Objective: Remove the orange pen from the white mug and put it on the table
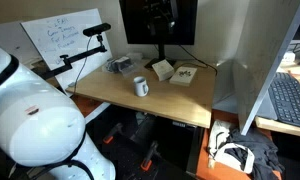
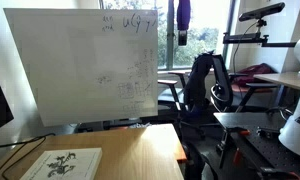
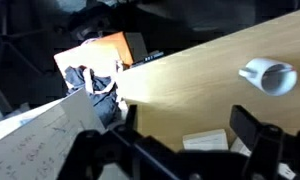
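The white mug point(image 1: 140, 87) stands near the middle of the tan table point(image 1: 190, 100); in the wrist view it point(image 3: 268, 76) is at the right, handle to the left, white inside. I cannot make out the orange pen in any view. My gripper point(image 1: 160, 15) hangs high above the back of the table, in front of a dark monitor. In the wrist view its two dark fingers point(image 3: 185, 135) are spread wide with nothing between them, well away from the mug.
Two books point(image 1: 162, 70) point(image 1: 184, 75) and a dark bundle point(image 1: 118, 66) lie at the table's back. A whiteboard point(image 2: 80, 65) stands at one edge. A tan desk with a black keyboard point(image 1: 290, 100) is beside a divider. An orange object point(image 3: 100, 50) lies beyond the table.
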Controlling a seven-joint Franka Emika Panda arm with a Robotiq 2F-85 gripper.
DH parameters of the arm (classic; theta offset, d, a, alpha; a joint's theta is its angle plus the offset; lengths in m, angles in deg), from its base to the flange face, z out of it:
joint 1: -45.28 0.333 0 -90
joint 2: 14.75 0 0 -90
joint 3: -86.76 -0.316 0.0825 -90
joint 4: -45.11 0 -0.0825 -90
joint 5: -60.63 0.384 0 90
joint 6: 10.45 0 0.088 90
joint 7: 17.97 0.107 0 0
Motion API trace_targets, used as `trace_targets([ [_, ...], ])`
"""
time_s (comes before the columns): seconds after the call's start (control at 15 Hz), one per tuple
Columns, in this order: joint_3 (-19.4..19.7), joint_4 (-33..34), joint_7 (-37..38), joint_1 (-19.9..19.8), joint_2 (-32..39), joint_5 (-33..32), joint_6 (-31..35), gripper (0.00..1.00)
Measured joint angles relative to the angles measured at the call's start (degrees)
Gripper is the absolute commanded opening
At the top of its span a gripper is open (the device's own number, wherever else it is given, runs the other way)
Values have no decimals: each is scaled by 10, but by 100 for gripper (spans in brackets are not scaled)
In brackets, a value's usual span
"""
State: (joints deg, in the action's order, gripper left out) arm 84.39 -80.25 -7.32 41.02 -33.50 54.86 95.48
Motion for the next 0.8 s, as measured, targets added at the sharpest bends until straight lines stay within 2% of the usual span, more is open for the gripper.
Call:
trace_targets([
  [0.6,0,0,1,1,1,3,0,100],
  [0.8,-4,-2,49,10,20,36,0,100],
])
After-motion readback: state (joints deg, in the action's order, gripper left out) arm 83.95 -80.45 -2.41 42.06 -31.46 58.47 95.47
